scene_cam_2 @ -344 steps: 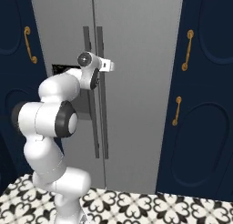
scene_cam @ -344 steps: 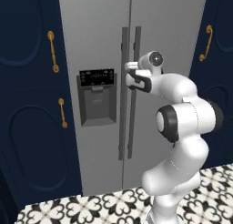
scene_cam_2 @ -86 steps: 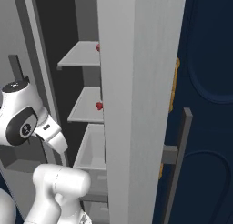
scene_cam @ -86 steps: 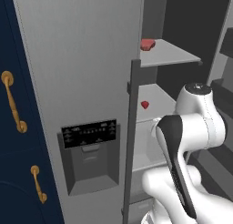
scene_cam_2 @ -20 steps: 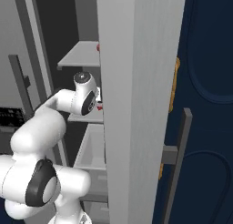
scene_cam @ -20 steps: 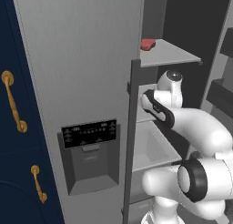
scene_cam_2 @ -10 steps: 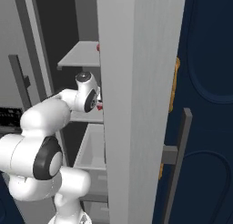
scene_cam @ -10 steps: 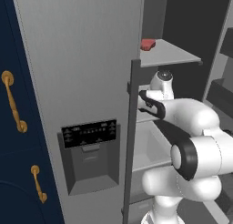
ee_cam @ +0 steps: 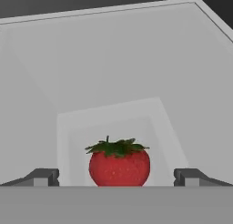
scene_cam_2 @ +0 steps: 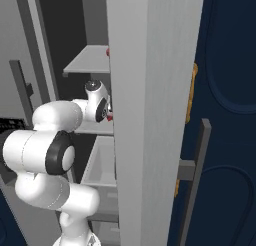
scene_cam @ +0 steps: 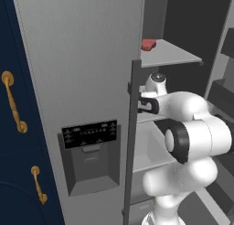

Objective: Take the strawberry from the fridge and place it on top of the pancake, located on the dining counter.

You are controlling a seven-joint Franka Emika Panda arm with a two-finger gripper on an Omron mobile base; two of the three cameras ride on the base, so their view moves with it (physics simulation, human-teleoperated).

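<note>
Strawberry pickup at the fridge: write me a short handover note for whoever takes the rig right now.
End effector: open, holding nothing, fingertips either side of the strawberry.
Strawberry: upright on a grey shelf inside the fridge, leaves on top, centred between the fingertips.
Larger red lump: on the shelf above, not the target.
Done: fridge door open, arm reached in to the middle shelf.
Left: close on the strawberry, lift it out, carry it to the dining counter, set it on the pancake.

Two base cameras look forward from behind the white arm, left and right, both close on the tall grey fridge [scene_cam: 87, 59] with its grey inner shelves. The hand camera sits low and very near, facing the red, green-capped strawberry [ee_cam: 119, 164].
</note>
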